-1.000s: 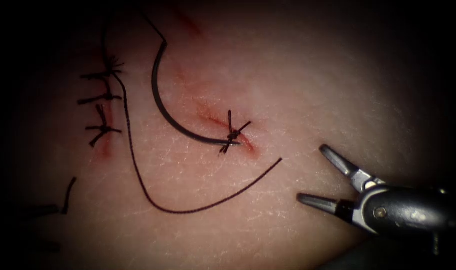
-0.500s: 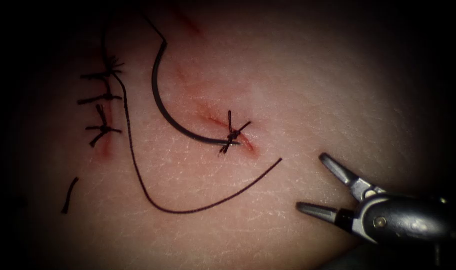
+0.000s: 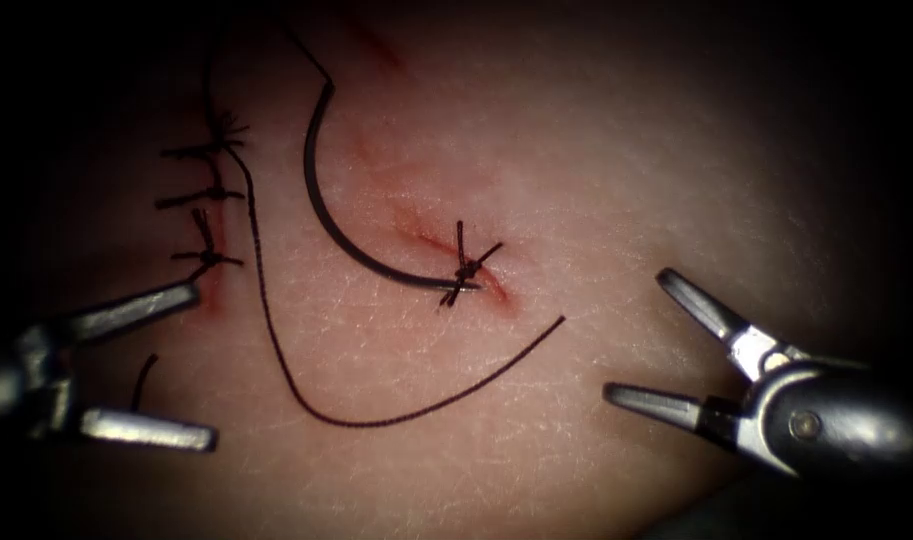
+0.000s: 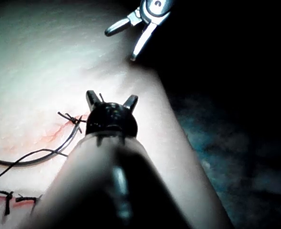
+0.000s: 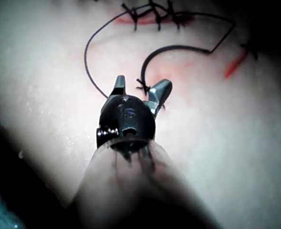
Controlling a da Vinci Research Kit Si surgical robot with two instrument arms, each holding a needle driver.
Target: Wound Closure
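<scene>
The curved needle (image 3: 310, 185) lies loose on the tissue (image 3: 596, 180), left of the short cut, its one end beside the knot (image 3: 464, 268) on that cut. Neither tool holds it. A long thread (image 3: 376, 424) loops below it, with a free end near the cut. My left tool (image 3: 201, 365) stands open at the left with nothing in its jaws. At the right, my right tool (image 3: 638, 333) also stands open and holds nothing. In the wrist views I see the left tool (image 4: 110, 99), the right tool (image 5: 140, 86), the needle (image 5: 178, 46) and the knot (image 4: 71, 117).
A second cut closed with several stitches (image 3: 206, 200) runs down the far left, beside the left tool's upper jaw. A short cut piece of thread (image 3: 141, 380) lies between the left tool's jaws. Red fluid (image 3: 416, 235) marks the short cut.
The left tool has come in from the left with its jaws open. The right tool has shifted up and slightly right, jaws spread about as wide as before. Needle and thread have not moved.
</scene>
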